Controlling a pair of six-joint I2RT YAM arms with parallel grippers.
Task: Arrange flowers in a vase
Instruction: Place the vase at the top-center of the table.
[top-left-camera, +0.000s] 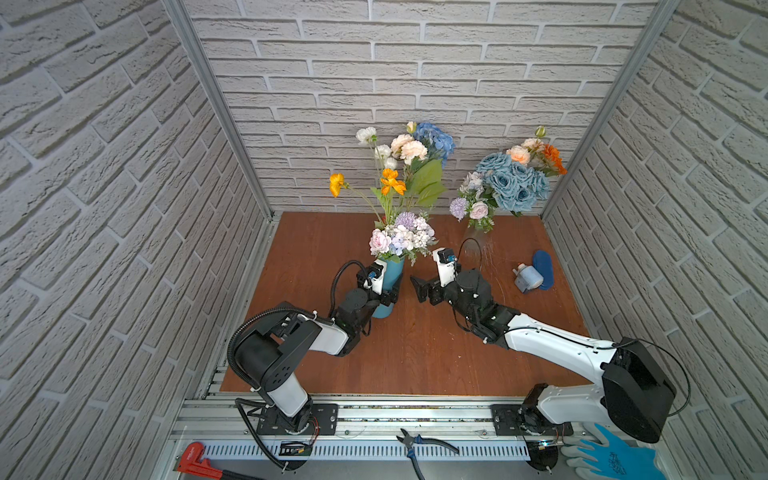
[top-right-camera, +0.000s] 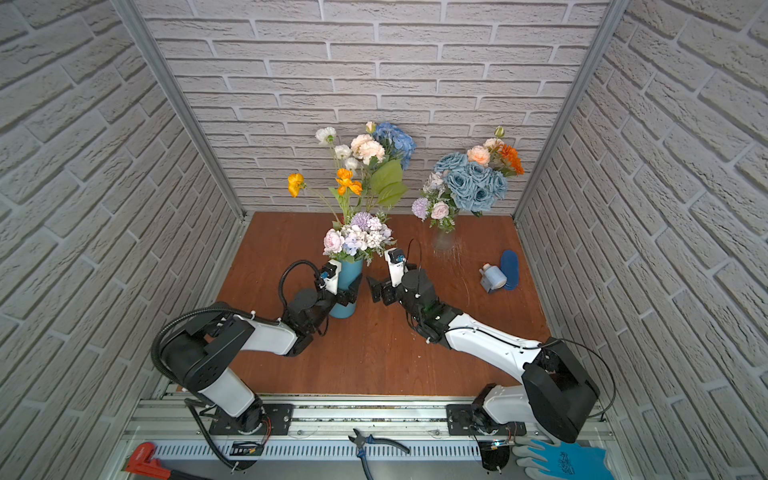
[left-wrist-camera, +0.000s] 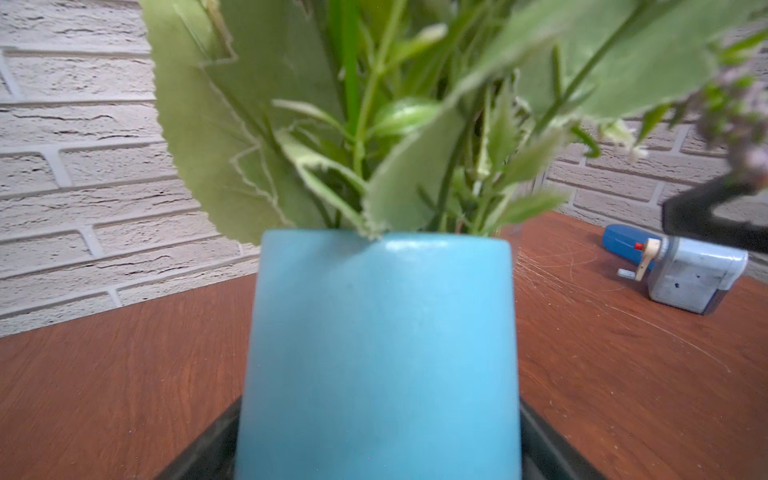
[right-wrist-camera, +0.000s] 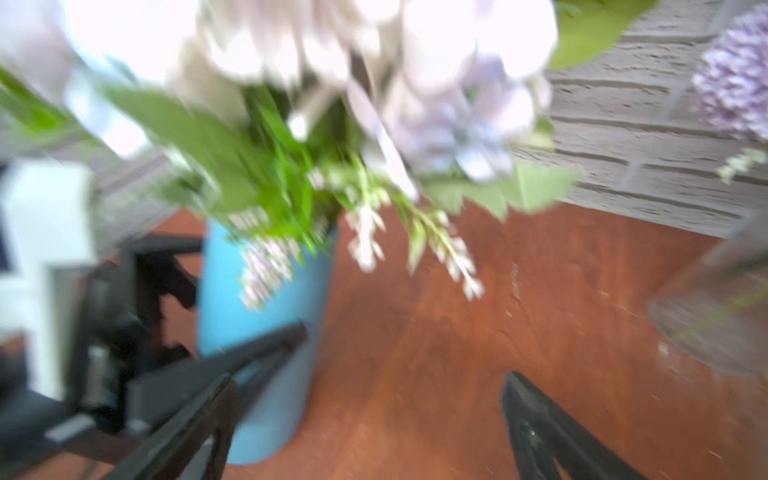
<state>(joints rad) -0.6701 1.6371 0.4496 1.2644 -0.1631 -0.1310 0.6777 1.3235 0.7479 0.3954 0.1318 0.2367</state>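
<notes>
Top views, both: the left gripper (top-left-camera: 388, 293) clasps the blue vase (top-left-camera: 392, 272) high up, a jaw pressed to each side, and the flowers (top-left-camera: 401, 239) rise straight above it. The right gripper (top-left-camera: 422, 286) hangs just beside that vase, jaws spread wide and empty. A second bunch (top-left-camera: 509, 178) in a glass vase (top-right-camera: 442, 241) stands beyond its tips, well apart.

Left wrist view: the blue vase (left-wrist-camera: 378, 353) fills the gap between the jaws, with the flowers' (left-wrist-camera: 291, 124) leaves spilling above. A pencil sharpener (left-wrist-camera: 694, 274) sits off to one side on the table (left-wrist-camera: 124, 395).

Right wrist view, blurred: spread fingers (right-wrist-camera: 249, 361) point towards the blue vase (right-wrist-camera: 257, 299), with the flowers (right-wrist-camera: 374, 62) overhead and the glass vase (right-wrist-camera: 715, 311) further off.
</notes>
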